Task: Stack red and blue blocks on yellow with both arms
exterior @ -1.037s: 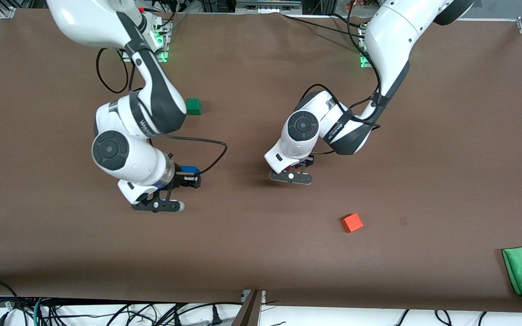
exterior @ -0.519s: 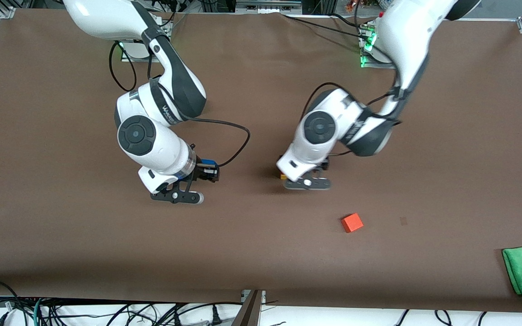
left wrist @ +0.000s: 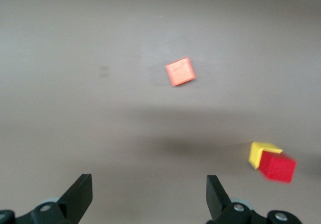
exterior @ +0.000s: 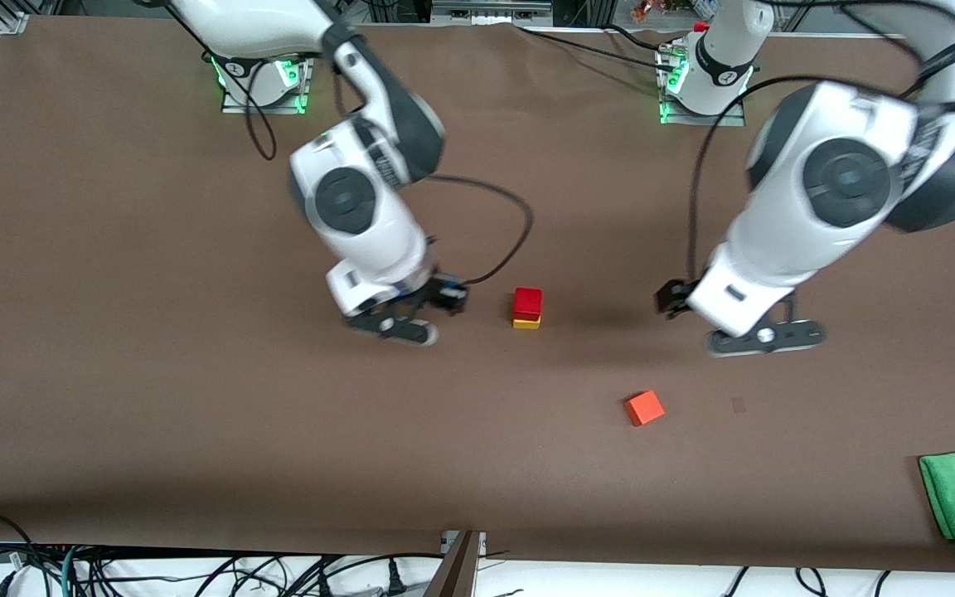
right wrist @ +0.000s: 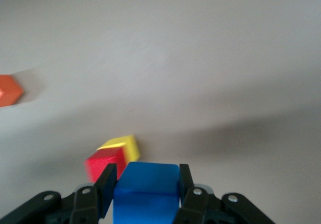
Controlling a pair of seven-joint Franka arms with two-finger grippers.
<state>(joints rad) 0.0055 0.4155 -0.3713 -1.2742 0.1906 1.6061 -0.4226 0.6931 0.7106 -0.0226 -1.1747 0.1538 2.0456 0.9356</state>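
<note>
Overhead, brown table point(exterior: 113, 398): right end effector point(right wrist: 145, 186) clamps blue block point(right wrist: 147, 191); left end effector point(left wrist: 149, 196) gapes empty.

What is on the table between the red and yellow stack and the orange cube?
Nothing: in the front view only bare brown table lies between the red block on the yellow cube and the orange cube.

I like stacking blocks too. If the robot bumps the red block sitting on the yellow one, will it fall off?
Probably it would slide or tip off: the red block just rests on the yellow block, with nothing holding it. It looks stiff, with flat sides, so it shouldn't roll far. It's likely light, since the right hand holds a same-sized blue block by two fingers.
</note>
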